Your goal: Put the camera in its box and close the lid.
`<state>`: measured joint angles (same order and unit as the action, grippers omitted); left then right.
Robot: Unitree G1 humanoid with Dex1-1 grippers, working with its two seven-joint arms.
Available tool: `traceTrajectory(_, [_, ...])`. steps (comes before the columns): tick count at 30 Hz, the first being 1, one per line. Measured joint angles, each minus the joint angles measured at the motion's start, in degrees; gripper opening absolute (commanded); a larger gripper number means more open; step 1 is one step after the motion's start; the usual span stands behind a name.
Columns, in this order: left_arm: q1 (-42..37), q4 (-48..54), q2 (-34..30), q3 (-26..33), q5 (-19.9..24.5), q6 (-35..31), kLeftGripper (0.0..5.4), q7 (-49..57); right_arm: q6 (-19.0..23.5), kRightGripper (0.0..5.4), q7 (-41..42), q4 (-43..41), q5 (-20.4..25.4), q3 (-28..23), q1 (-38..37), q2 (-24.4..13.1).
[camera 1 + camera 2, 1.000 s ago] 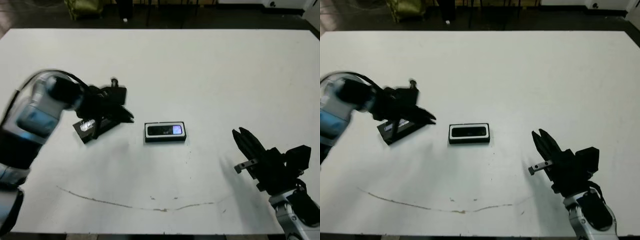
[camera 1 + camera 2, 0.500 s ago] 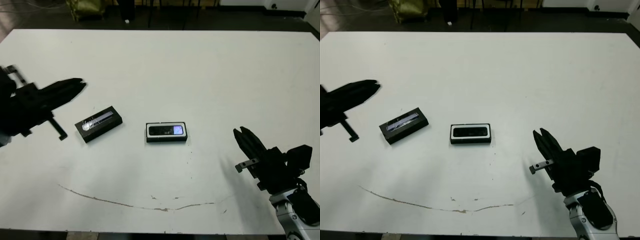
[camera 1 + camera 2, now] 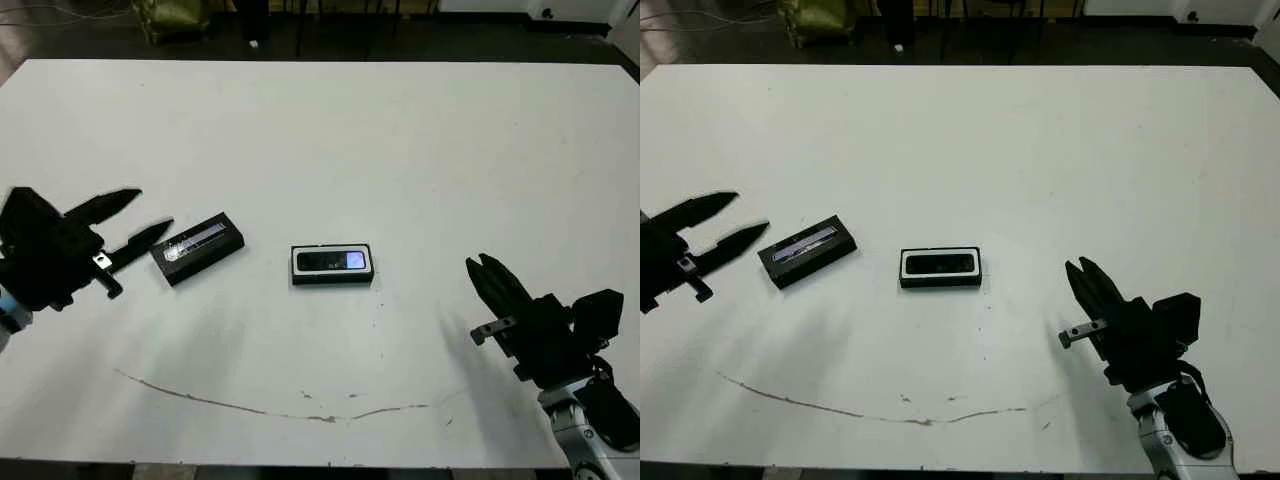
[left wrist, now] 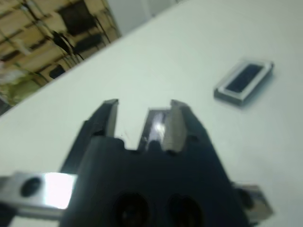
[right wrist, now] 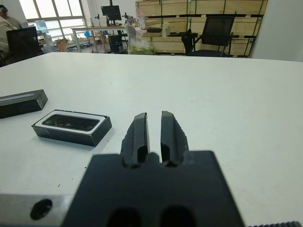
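The slim black bar-shaped camera (image 3: 331,262) already lies in the shallow white-lined black box (image 3: 332,279) at mid-desk. The flat black lid with its silvery strip (image 3: 198,247) rests just left. The left claw (image 3: 132,218), spread and empty, points at it; grasping the lid seems next. The right claw (image 3: 490,276) sits nearly closed, empty.

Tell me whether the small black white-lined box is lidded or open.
Open. The small black white-lined box shows the slim black camera inside; the flat black lid lies apart, beside it.
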<state>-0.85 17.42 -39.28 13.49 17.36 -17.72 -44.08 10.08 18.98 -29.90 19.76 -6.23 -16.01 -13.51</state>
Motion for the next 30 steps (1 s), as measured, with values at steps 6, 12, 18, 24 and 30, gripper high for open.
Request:
traceTrajectory(6, [-2.96,-5.69,-0.31,-3.40,-0.18,0.71,4.91,-2.03,-2.01,0.00,1.23,2.23,0.10,-0.02,0.08,0.09])
traceTrajectory(12, [-6.53,-13.70,-0.57,-4.80,0.53,4.57,5.39,-8.11,-3.52,0.00,2.17,4.26,0.04,0.39,0.18,0.14])
traceTrajectory(18, [-10.07,-20.28,-0.60,-6.25,-0.32,8.90,5.39,-10.54,-3.28,0.00,1.70,3.75,0.01,0.77,0.07,0.20])
traceTrajectory(24, [-12.76,-23.79,-0.93,-7.19,-0.41,9.05,5.39,-12.53,-4.41,0.00,3.12,5.57,0.26,0.80,0.16,0.25])
traceTrajectory(30, [-15.14,-26.65,-1.30,-8.60,-0.58,9.09,5.39,-15.27,-4.96,0.00,3.54,6.13,0.55,0.83,0.17,0.30])
